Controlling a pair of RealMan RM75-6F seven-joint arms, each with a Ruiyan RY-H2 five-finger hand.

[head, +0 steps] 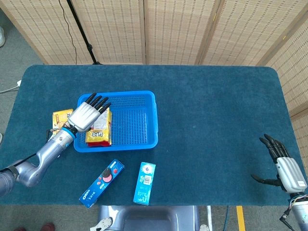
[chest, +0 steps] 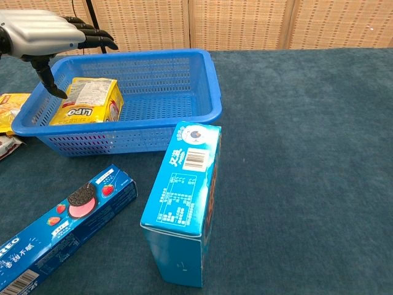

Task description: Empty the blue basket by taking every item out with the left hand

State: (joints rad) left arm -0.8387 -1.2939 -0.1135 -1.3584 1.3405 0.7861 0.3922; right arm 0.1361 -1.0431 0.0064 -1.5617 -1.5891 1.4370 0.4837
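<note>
Nearest on the desk (head: pixel 216 120), toward the left: a blue Oreo box (head: pixel 102 183) lying flat, with a light-blue carton (head: pixel 144 183) just to its right, the two apart. At the near right edge, well apart from everything else: the right hand (head: pixel 284 168), fingers spread, holding nothing.

Further in, on the left half: the blue basket (head: pixel 144 139), resting flat on the desk. Inside, against its left wall: a single yellow Lipo biscuit packet (head: pixel 99 131), lying flat, label up. Remaining floor of the basket bare blue mesh.

Above the basket's left part: the left hand (head: pixel 86 115), held over the far end of the yellow packet, fingers apart and stretched toward the far side, gripping nothing. From the chest view, thumb hanging down toward the packet's left end near the basket's left wall; contact with the packet cannot be told. Forearm running back toward the near left, across the basket's left rim.

Left of the basket, outside it: a small yellow snack packet (head: pixel 60 118) flat on the desk, partly covered by the left arm, and near it a dark red and white wrapped snack (chest: pixel 6 146) at the left edge of the chest view.

Beyond the desk's far edge: woven folding screens (head: pixel 183 29) and a black stand (head: pixel 82 33).
</note>
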